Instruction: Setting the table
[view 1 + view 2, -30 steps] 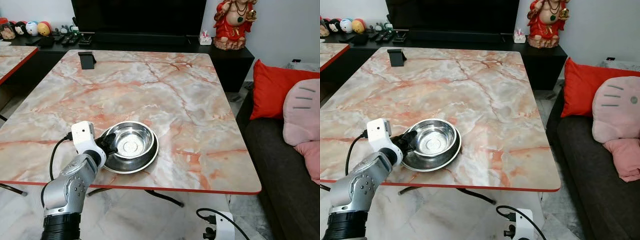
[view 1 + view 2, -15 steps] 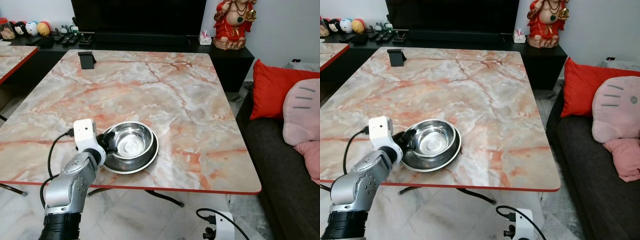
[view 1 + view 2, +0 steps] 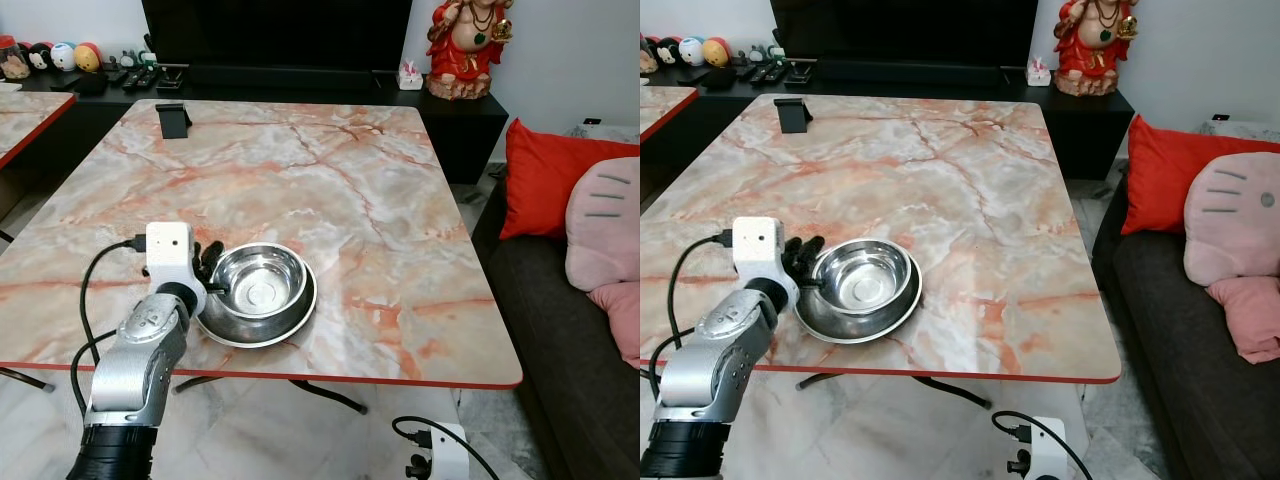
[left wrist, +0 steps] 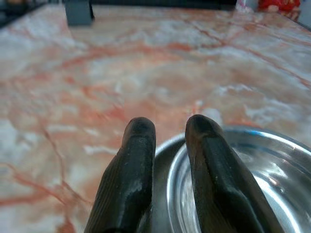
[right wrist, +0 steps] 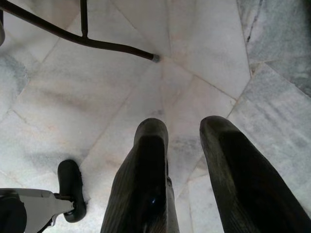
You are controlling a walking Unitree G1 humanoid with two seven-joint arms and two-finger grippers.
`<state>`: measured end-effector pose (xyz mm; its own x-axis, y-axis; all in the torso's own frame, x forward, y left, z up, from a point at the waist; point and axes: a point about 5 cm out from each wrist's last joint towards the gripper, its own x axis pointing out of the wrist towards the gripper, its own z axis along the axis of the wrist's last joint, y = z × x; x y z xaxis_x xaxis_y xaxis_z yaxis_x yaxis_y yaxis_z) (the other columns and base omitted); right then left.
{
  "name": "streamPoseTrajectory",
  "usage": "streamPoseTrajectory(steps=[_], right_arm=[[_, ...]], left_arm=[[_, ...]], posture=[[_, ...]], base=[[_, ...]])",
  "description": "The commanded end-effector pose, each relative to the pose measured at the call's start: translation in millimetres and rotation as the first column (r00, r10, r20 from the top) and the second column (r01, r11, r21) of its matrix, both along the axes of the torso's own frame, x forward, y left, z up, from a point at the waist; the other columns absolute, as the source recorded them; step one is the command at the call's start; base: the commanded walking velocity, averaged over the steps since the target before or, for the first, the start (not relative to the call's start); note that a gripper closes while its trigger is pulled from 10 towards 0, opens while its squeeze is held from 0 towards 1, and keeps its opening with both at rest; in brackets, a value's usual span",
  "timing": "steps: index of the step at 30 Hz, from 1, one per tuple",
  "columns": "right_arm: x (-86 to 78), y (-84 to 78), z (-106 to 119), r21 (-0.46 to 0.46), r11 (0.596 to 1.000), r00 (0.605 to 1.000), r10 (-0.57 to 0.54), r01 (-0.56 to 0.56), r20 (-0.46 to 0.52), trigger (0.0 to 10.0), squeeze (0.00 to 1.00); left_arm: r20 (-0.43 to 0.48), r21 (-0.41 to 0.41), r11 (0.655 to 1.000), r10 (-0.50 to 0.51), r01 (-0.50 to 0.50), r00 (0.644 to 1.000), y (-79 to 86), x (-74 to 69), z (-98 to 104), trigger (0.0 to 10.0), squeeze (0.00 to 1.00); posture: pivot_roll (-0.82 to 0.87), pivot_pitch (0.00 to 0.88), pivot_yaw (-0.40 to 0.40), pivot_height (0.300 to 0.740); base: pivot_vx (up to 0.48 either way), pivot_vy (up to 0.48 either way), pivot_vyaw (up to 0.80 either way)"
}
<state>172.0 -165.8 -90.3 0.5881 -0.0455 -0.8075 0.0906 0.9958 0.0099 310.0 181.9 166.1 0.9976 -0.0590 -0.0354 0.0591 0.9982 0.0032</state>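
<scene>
A steel bowl [image 3: 261,280] rests inside a shallow steel plate [image 3: 285,327] on the marble table [image 3: 300,170], near its front edge. My left gripper [image 3: 208,268] is at the bowl's left rim, its white wrist box just behind. In the left wrist view the two black fingers [image 4: 138,145] stand slightly apart, open, with the bowl [image 4: 252,179] rim beside one of them and nothing clamped between. My right gripper [image 5: 182,127] hangs idle over the floor, its fingers apart.
A black phone stand [image 3: 174,119] sits at the table's far left. A dark sofa with a red cushion [image 3: 545,175] and pink pillows [image 3: 605,225] lines the right side. A black TV cabinet with a red statue [image 3: 467,45] is behind. Table legs [image 5: 97,42] cross the tiled floor.
My left arm has risen a little, with the fingers still at the bowl's left rim. Bowl and plate have stayed put.
</scene>
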Motion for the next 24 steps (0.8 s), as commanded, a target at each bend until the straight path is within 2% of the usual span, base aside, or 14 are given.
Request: streamPoseTrajectory(steps=[1, 2, 4, 6, 8, 17, 20, 24], right_arm=[[-0.3, -1.4, -0.2, -0.002, 1.000, 1.000, 0.002, -0.002, -0.007, 10.0, 0.00], [-0.4, -1.4, -0.2, -0.002, 1.000, 1.000, 0.001, -0.001, -0.007, 10.0, 0.00], [-0.4, -1.5, -0.2, -0.002, 1.000, 1.000, 0.001, -0.001, -0.007, 10.0, 0.00], [-0.4, -1.5, -0.2, -0.002, 1.000, 1.000, 0.001, -0.001, -0.007, 10.0, 0.00], [-0.7, -1.4, -0.4, -0.002, 1.000, 1.000, 0.001, -0.001, -0.007, 10.0, 0.00], [-0.9, -1.1, -0.5, 0.000, 1.000, 1.000, 0.004, -0.004, -0.011, 10.0, 0.00], [-0.7, -1.3, -0.5, -0.001, 1.000, 1.000, 0.006, -0.006, -0.012, 10.0, 0.00], [-0.7, -1.3, -0.5, -0.001, 1.000, 1.000, 0.006, -0.006, -0.013, 10.0, 0.00]], left_arm=[[0.047, -0.019, 0.999, -0.045, 0.046, 0.998, -8.0, -1.7, 4.8, 10.0, 0.00], [0.061, -0.040, 0.997, -0.057, 0.059, 0.997, -10.2, -2.4, 6.3, 10.0, 0.00], [0.071, -0.162, 0.983, -0.076, 0.087, 0.995, -15.0, -3.2, 9.3, 10.0, 0.00], [0.070, -0.248, 0.963, -0.093, 0.107, 0.993, -16.4, -3.1, 10.7, 10.0, 0.00], [0.070, -0.273, 0.953, -0.114, 0.129, 0.991, -15.8, -3.8, 11.6, 10.0, 0.00], [-0.011, -0.259, 0.949, -0.191, 0.181, 0.982, -12.0, -3.9, 4.8, 10.0, 0.00], [-0.082, -0.223, 0.947, -0.253, 0.230, 0.964, -15.2, -3.8, 2.4, 10.0, 0.00], [-0.090, -0.235, 0.938, -0.282, 0.254, 0.955, -17.1, -4.3, 3.9, 10.0, 0.00]], posture=[[0.05, 0.000, -0.035, 0.740], [0.05, 0.000, -0.035, 0.740], [0.05, 0.000, -0.035, 0.740], [0.05, 0.000, -0.035, 0.740], [0.05, 0.000, -0.034, 0.740], [0.05, 0.000, -0.034, 0.740], [0.05, 0.000, -0.035, 0.740], [0.05, 0.000, -0.035, 0.740]], base=[[0.000, 0.000, 0.00], [0.000, 0.000, 0.00], [0.000, 0.000, 0.00], [0.000, 0.000, 0.00], [0.000, 0.000, 0.00], [0.000, 0.000, 0.00], [0.000, 0.000, 0.00], [0.000, 0.000, 0.00]])
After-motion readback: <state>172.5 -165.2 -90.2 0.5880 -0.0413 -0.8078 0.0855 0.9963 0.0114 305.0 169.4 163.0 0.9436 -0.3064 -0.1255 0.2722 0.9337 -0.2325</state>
